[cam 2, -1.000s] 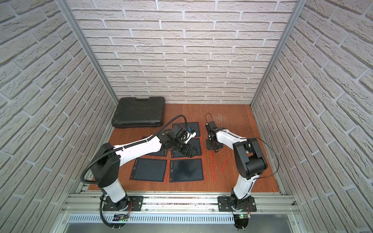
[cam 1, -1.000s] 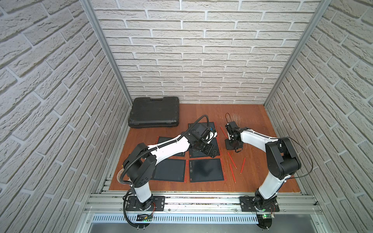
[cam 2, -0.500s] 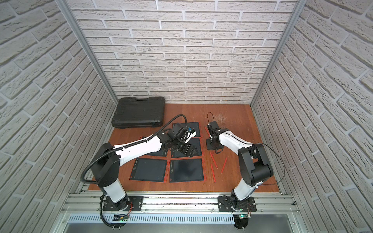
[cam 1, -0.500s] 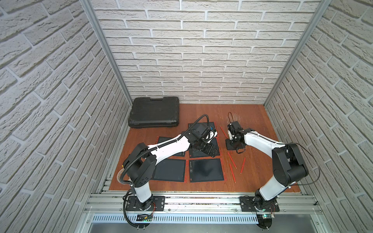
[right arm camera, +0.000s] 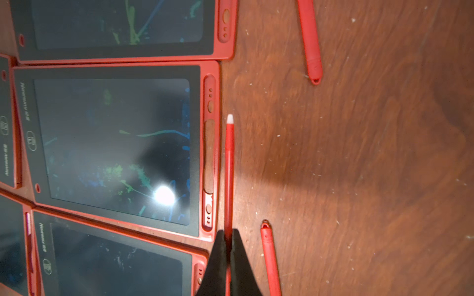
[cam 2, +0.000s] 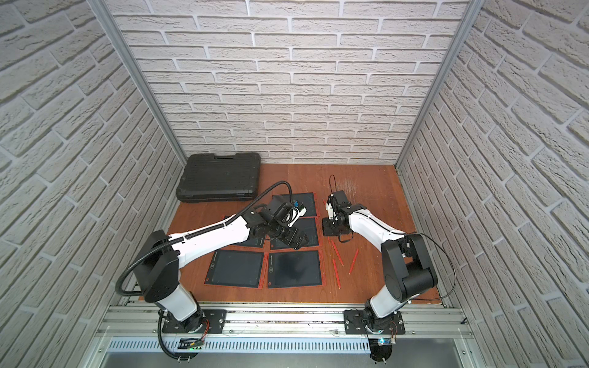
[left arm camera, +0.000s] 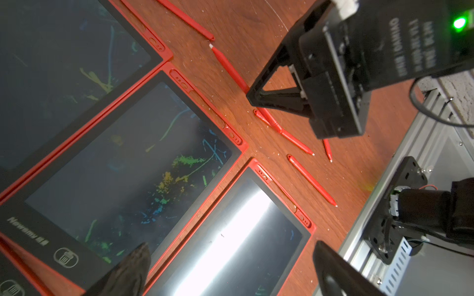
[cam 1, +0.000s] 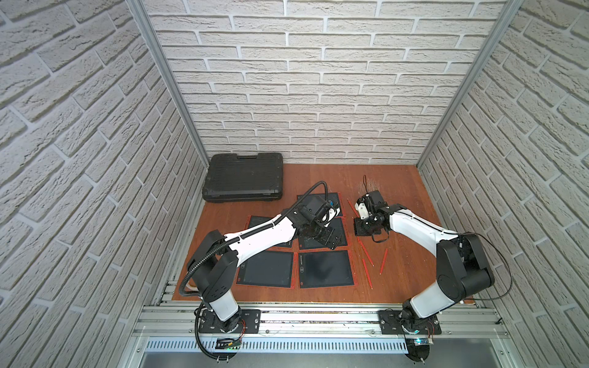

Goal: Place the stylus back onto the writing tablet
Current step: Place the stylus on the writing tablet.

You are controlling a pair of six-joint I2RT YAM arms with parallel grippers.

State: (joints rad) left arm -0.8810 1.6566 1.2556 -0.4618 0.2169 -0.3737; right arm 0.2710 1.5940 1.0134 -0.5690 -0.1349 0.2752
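In the right wrist view my right gripper (right arm camera: 228, 234) is shut on a red stylus (right arm camera: 229, 166). Its white tip points forward along the side of a red-framed writing tablet (right arm camera: 115, 143), just outside that tablet's bare side groove (right arm camera: 209, 156). In both top views this gripper (cam 1: 363, 227) (cam 2: 330, 227) hangs low beside the middle tablet (cam 1: 342, 234). My left gripper (left arm camera: 229, 252) is open over the tablets with nothing between its fingers. From its wrist view the held stylus (left arm camera: 228, 66) runs under the right gripper (left arm camera: 252, 98).
Several red-framed tablets (cam 1: 266, 269) lie side by side on the wooden table (cam 1: 401, 197). Loose red styluses (cam 1: 384, 261) (right arm camera: 269, 258) lie to the right of them. A black case (cam 1: 243, 181) sits at the back left. Brick walls enclose three sides.
The right arm's elbow has swung out to the right and nearer the front, while its gripper stays beside the middle tablet with the stylus. The left arm's elbow has shifted a little to the left, while its gripper stays over the tablets.
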